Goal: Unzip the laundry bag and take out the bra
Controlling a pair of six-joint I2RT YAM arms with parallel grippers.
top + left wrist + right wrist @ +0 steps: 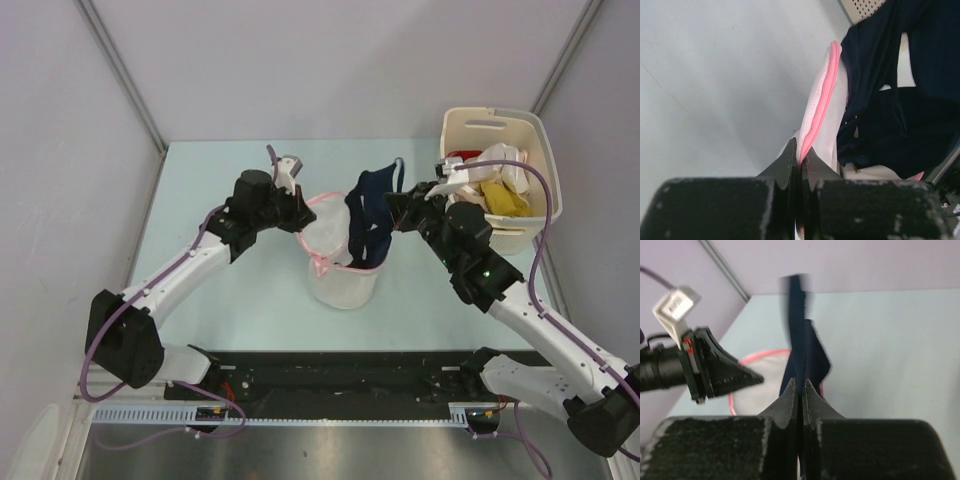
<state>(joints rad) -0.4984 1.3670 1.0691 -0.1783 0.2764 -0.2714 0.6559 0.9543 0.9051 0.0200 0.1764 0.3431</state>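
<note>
The step in hand looks like drawing the bra point(372, 205) out of the laundry bag point(340, 275), whose mouth already gapes open. The right gripper point(393, 212) is clamped tight on a fold of the dark fabric, which rises straight ahead of its fingertips in the right wrist view. The left gripper point(298, 208) is pinched fully closed on the pink zipper trim, the rim running away from its tips. To do this well, I judge the right gripper should carry the garment up and away from the left one, towards its own side, until the lower end clears the rim. The left gripper meanwhile should simply anchor the pouch so it does not ride up with the cloth. A thin strap could snag on the zipper trim, so a slow pull seems wise. The bra is navy-blue, soft and limp, with narrow straps looping above the right gripper. Its upper part hangs just beside that gripper and its lower part is tucked inside the pouch, between the two grippers. The pouch is white translucent mesh, rounded and slack, standing on the pale counter point(220, 290) below both grippers. A cream basket point(495, 118) of clothes sits just behind the right gripper.
</note>
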